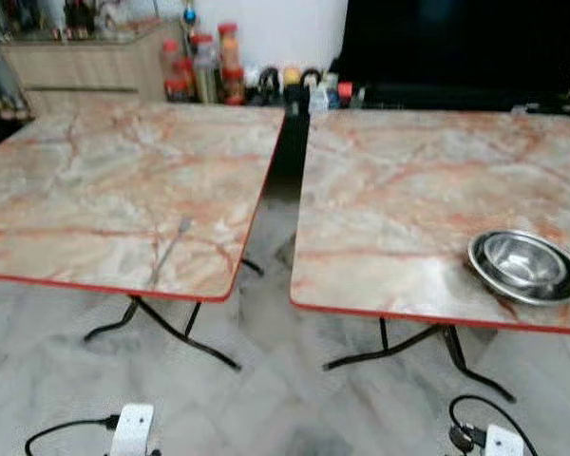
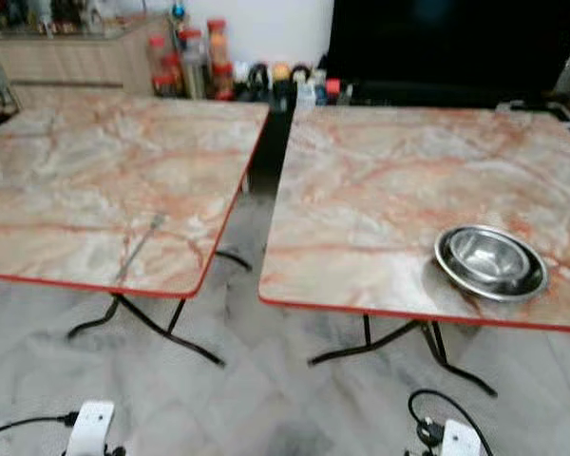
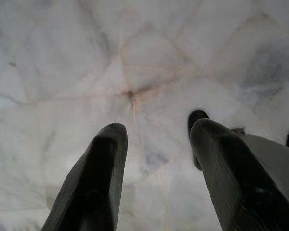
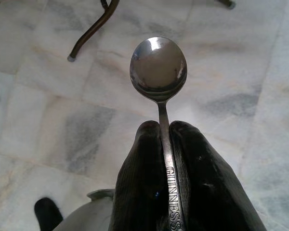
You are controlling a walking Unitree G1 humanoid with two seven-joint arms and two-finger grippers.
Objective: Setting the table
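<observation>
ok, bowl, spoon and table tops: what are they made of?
Bowl: polished metal, probably steel; mirror-like inside.
Spoon, held by the right gripper: shiny metal with stamped lettering on the handle.
Table tops: marble-look pattern with a red edge; likely printed laminate, though real stone cannot be ruled out.

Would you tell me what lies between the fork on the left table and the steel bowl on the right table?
Bare marbled tabletop beside the fork, then the open gap between the tables showing floor, then bare tabletop up to the steel bowl, seen in both eye views.
</observation>
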